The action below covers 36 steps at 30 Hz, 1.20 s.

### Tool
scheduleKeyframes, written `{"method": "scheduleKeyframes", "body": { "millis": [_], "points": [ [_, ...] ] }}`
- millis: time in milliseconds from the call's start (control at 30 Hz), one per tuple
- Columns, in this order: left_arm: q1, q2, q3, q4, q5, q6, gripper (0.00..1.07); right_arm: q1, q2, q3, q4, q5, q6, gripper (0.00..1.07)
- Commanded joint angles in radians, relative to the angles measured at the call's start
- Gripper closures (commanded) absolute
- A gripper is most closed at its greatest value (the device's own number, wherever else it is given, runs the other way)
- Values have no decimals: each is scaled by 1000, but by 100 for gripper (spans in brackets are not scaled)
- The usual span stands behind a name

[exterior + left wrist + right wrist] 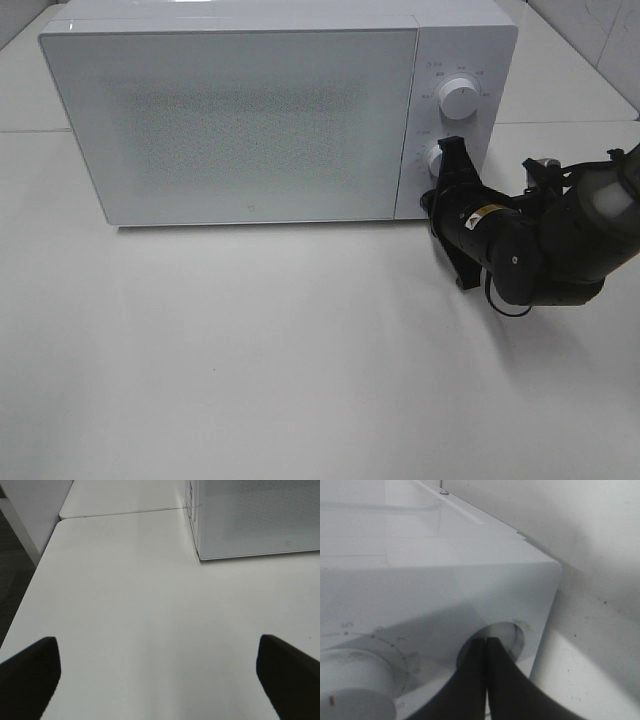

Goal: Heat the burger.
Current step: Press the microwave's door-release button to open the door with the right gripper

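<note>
White table (250,350), microwave (240,120); right tool (486,640) closed at lower knob (512,635); left tool (157,650) wide, wrist view only.

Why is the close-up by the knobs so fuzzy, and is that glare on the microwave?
Right wrist view: likely too close, so hand and knob blur, with shadow around them. Exterior high view: soft light, pale sheen on the microwave door, faint shadow under the arm. Left wrist view: fairly sharp.

Overhead and both wrist views share the microwave (240,120).
</note>
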Motion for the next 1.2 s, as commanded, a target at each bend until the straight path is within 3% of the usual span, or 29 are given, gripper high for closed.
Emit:
{"method": "scheduleKeyframes", "body": {
  "millis": [33,267,867,1200],
  "points": [
    [1,-19,3,1,-4,-6,6,-15,-13,-62,25,-157,-20,107],
    [1,-19,3,1,-4,-6,6,-15,-13,-107,32,-147,-43,107],
    [1,-19,3,1,-4,-6,6,-13,-13,-107,45,-103,-25,107],
    [1,-19,3,1,-4,-6,6,-1,-31,-52,45,-18,-10,107]
  ]
}}
